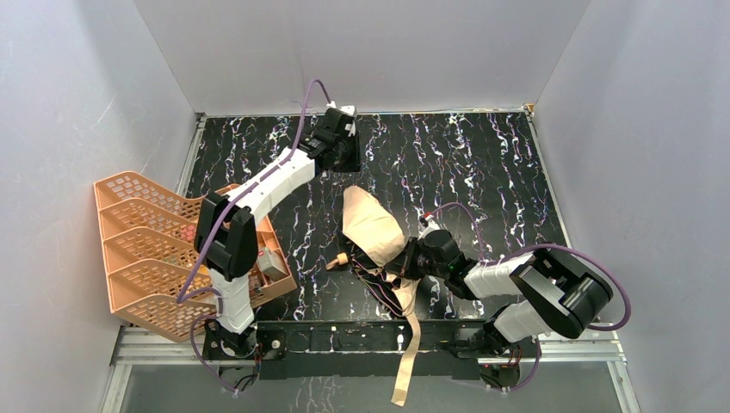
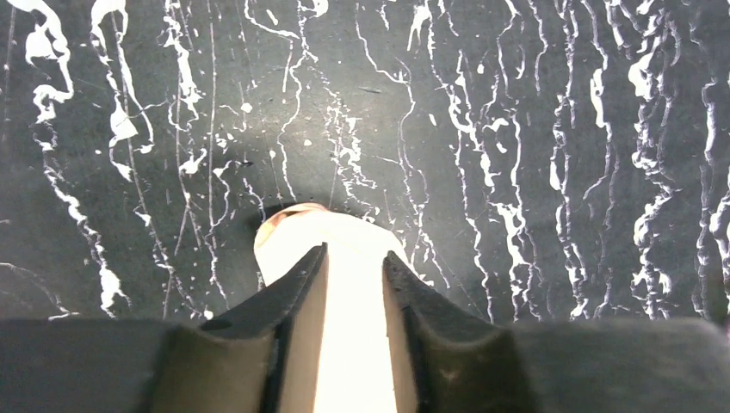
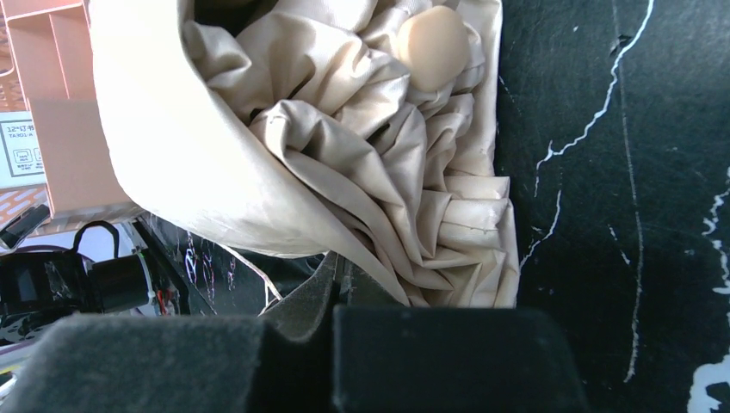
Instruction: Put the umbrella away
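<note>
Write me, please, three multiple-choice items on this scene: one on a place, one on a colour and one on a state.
1. Where does the rack stand?
A. at the table's left side
B. at its far right corner
C. between the two arm bases

2. What colour is the outside of the umbrella?
A. red
B. tan
C. blue

3. How does the umbrella lie?
A. rolled tight and fastened
B. fully open and upright
C. crumpled, with its strap loose

Answers:
1 A: the top view shows the orange rack at the left edge.
2 B: the right wrist view shows bunched tan fabric.
3 C: the fabric is bunched in folds, and the strap trails over the near edge.
</note>
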{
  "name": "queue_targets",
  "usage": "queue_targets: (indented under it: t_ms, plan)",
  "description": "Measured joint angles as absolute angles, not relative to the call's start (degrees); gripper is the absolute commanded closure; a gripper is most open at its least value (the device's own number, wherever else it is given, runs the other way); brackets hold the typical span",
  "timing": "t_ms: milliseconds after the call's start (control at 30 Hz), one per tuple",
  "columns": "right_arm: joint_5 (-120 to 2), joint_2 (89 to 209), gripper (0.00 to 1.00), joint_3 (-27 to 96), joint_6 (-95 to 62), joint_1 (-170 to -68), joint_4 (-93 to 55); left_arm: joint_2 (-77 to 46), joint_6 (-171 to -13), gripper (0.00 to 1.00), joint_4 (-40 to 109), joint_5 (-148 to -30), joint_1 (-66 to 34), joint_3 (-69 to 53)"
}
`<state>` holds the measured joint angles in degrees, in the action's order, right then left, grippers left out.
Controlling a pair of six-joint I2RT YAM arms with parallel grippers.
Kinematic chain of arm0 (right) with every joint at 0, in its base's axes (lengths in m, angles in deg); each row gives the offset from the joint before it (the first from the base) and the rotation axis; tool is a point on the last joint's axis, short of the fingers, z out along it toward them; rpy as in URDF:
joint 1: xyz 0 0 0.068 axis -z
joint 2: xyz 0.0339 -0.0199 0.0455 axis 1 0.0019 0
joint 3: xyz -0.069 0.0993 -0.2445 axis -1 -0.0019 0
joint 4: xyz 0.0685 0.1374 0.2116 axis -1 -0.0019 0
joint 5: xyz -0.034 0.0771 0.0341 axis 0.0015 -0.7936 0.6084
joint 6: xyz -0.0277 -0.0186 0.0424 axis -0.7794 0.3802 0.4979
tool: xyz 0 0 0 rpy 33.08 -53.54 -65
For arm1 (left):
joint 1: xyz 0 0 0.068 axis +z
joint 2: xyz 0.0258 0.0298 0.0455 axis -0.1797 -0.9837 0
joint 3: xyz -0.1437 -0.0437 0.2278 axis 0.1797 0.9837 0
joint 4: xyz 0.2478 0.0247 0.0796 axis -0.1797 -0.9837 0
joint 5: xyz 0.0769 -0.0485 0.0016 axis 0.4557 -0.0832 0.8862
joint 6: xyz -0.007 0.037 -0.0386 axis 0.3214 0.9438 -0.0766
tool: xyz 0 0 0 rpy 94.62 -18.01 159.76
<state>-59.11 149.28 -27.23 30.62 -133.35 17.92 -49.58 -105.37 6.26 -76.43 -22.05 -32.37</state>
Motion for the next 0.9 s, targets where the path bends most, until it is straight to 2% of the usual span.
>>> queue_targets:
  t_ms: [233, 367, 667, 900]
  plan:
    - [-59.17, 149.36, 1.0, -27.23, 30.62, -133.35, 17.96, -48.07, -106.57, 0.19, 12.12, -82.28, -20.57, -27.13]
    - [-59.26, 149.36, 1.0, -27.23, 30.62, -133.29, 18.03, -47.92, -107.99, 0.02, 13.73, -85.65, -19.14, -25.16]
    - [-59.33, 149.34, 1.0, -27.28, 30.6, -133.29, 18.29, -41.75, -114.11, 0.02, 20.42, -91.07, -13.35, -8.79]
    - [-59.81, 149.89, 1.0, -27.56, 30.88, -133.13, 19.73, -40.49, -118.97, 0.02, 30.89, -99.81, -11.56, 1.75]
